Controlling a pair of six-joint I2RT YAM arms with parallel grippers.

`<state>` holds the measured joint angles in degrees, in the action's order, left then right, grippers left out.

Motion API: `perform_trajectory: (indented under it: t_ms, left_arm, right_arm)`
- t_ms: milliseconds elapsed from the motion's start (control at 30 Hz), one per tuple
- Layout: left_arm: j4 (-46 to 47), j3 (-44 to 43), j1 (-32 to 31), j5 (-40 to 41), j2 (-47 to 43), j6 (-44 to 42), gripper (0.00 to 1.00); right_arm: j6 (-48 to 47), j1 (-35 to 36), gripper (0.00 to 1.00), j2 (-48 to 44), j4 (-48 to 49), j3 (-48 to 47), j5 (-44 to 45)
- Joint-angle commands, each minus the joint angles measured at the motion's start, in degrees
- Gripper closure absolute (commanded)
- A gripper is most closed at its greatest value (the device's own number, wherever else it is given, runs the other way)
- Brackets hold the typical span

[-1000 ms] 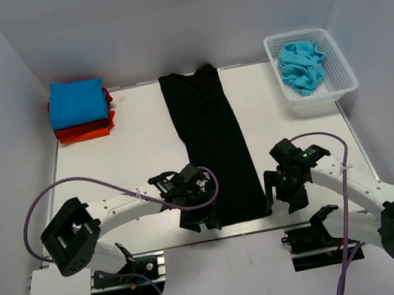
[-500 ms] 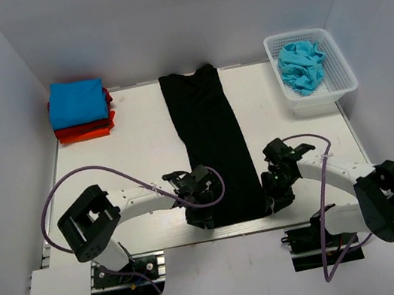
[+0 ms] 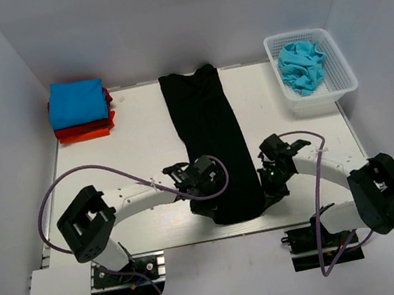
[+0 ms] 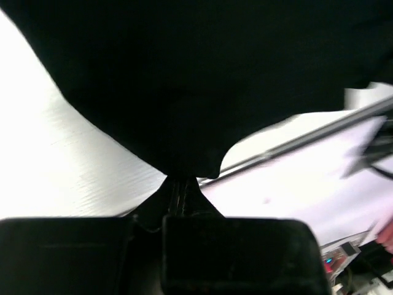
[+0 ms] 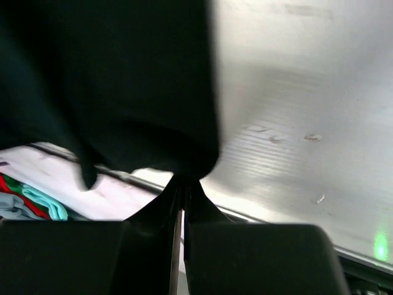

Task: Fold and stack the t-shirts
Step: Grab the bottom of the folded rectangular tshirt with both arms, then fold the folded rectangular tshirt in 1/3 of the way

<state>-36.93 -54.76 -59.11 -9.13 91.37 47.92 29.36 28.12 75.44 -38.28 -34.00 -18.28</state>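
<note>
A black t-shirt lies as a long narrow strip down the middle of the table. My left gripper is shut on its near left corner, and the wrist view shows the black t-shirt pinched at my left gripper. My right gripper is shut on the near right corner; the black t-shirt hangs from my right gripper, lifted off the table. A folded stack with a bright blue t-shirt on red ones sits at the far left. A turquoise t-shirt lies crumpled in the basket.
The white lattice basket stands at the far right corner. The table's near edge runs just on the near side of both grippers. Grey walls close in the left, right and back sides.
Both grippers moved inward onto the shirt's near corners and shut on them. The near hem has since drawn up and rounded off the table.
</note>
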Motion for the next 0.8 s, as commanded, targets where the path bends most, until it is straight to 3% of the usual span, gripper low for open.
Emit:
perform_trajectory:
  t_ms: [0,233,433,767]
  left_arm:
    - [-2.18,-4.99,1.45,4.54,-5.14,0.86,1.00]
    - [-10.44,-14.93,5.48,16.04,-3.75,0.86,1.00]
    - [-8.78,-22.56,13.56,20.19,-1.29,-2.04,1.00]
    - [-1.40,-34.88,23.68,16.08,8.99,-14.33,1.00]
  right_arm:
    - [-1.06,-0.26,1.00,-1.52,-1.61,-7.72,0.96]
    - [-1.50,-1.13,1.00,4.44,-5.75,-21.89,5.62]
    - [-2.65,-2.80,1.00,12.95,-5.40,-34.81,9.58]
    - [-4.14,-5.97,1.00,26.67,-5.31,-57.20,11.43]
